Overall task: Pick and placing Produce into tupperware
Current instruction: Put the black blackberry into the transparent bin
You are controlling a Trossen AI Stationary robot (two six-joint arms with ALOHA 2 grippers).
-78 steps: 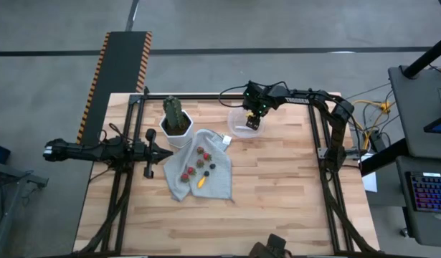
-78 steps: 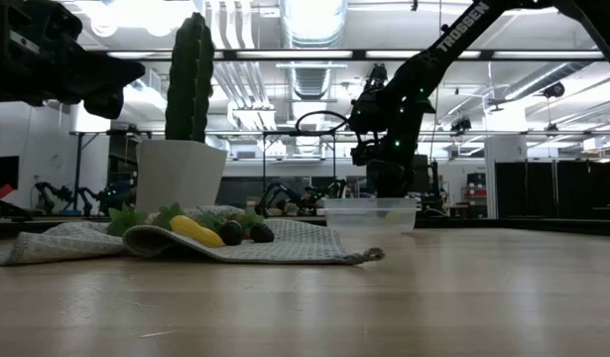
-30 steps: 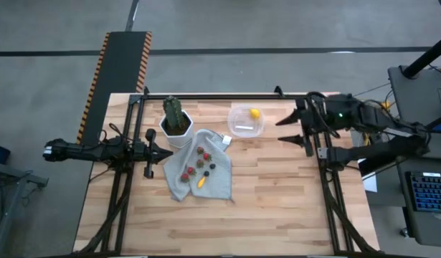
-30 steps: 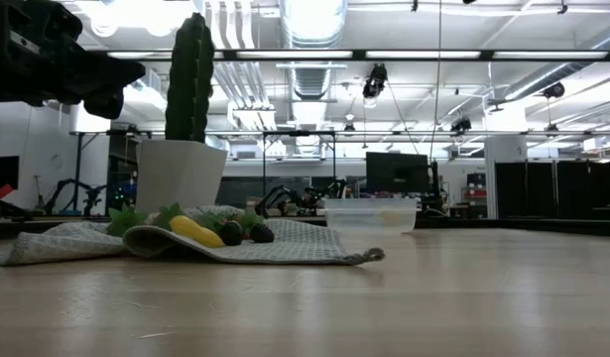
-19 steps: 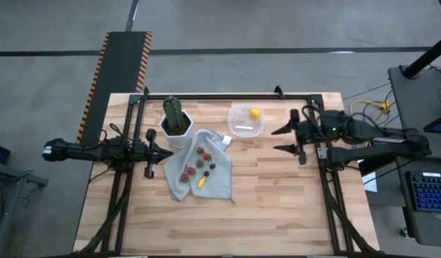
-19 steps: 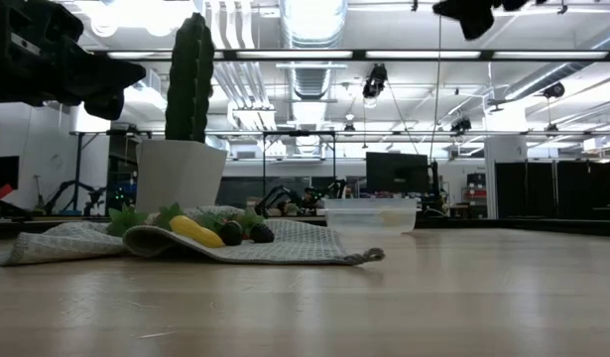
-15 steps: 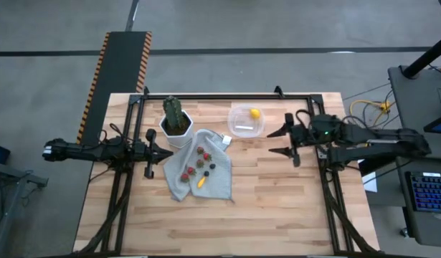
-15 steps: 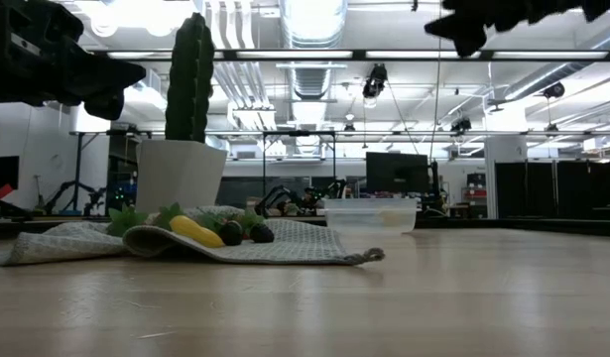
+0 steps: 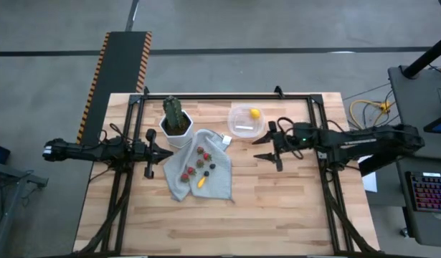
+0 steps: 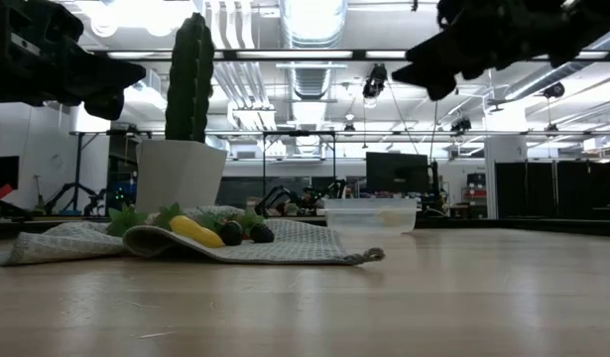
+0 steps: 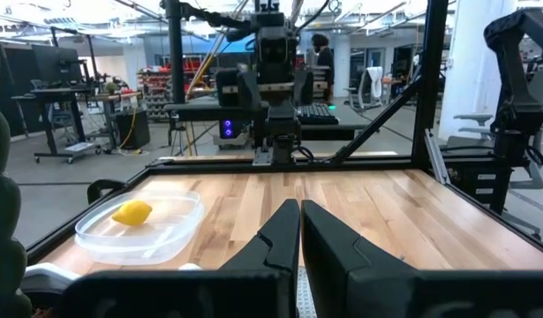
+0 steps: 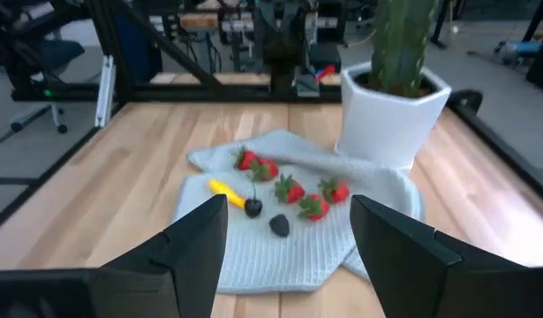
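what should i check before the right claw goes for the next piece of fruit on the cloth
1. Right claw open and empty: ok, both fingers spread, nothing between them.
2. Lemon already inside the clear tupperware: ok.
3. Fruit left to pick: ok, strawberries, two dark berries and a yellow-orange piece lie on the grey cloth.
4. Path to the cloth free: ok, bare table between the right claw and the cloth.
5. Left claw out of the way: cannot tell, it is shut and sits right at the cloth's edge beside the cactus pot.
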